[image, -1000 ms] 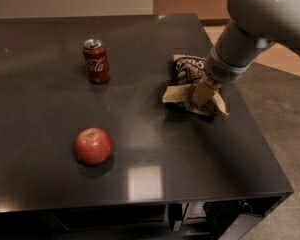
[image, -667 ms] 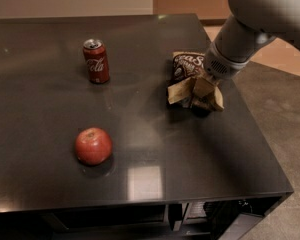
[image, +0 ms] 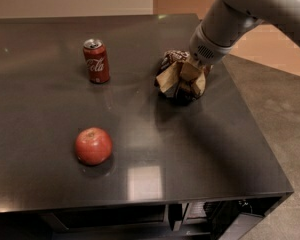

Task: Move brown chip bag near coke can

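Note:
The brown chip bag (image: pixel 171 74) is crumpled, tan and dark brown, at the right of the dark table (image: pixel 140 184). My gripper (image: pixel 186 78) comes down from the upper right and is shut on the bag, holding it at or just above the tabletop. The coke can (image: pixel 96 60), red with white script and a silver top, stands upright to the left of the bag, about a can's height of bare table between them.
A red apple (image: pixel 93 145) lies on the table in front of the can, towards the near left. The table's right edge runs close to the right of the bag, with grey floor (image: pixel 280 119) beyond it.
My gripper has moved left and slightly away with the chip bag in it, closer to the coke can. The can and the apple have not moved.

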`<state>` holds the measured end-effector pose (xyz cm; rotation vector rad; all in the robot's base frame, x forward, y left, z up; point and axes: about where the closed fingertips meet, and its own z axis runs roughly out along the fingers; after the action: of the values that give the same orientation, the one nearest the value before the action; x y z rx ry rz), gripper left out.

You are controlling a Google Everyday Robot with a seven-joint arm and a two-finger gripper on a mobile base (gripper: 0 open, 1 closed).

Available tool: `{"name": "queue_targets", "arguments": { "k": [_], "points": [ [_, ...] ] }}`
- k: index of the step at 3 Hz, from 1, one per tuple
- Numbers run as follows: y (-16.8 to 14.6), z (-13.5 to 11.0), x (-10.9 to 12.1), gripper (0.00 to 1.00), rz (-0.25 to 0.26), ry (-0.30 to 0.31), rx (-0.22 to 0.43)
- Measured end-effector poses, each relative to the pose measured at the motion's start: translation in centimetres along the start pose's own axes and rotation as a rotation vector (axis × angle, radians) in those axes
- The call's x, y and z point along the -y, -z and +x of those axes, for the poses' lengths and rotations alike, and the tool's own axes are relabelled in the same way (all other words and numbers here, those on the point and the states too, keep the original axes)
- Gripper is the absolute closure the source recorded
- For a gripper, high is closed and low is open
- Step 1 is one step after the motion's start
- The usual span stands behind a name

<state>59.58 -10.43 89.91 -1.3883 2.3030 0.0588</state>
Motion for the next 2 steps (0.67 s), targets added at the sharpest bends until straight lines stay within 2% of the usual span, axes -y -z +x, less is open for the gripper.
{"name": "queue_targets", "arguments": {
  "k": [2],
  "points": [
    [-0.9,-6.1,-0.7,1.0,-0.026,0.091,0.074]
  ]
}}
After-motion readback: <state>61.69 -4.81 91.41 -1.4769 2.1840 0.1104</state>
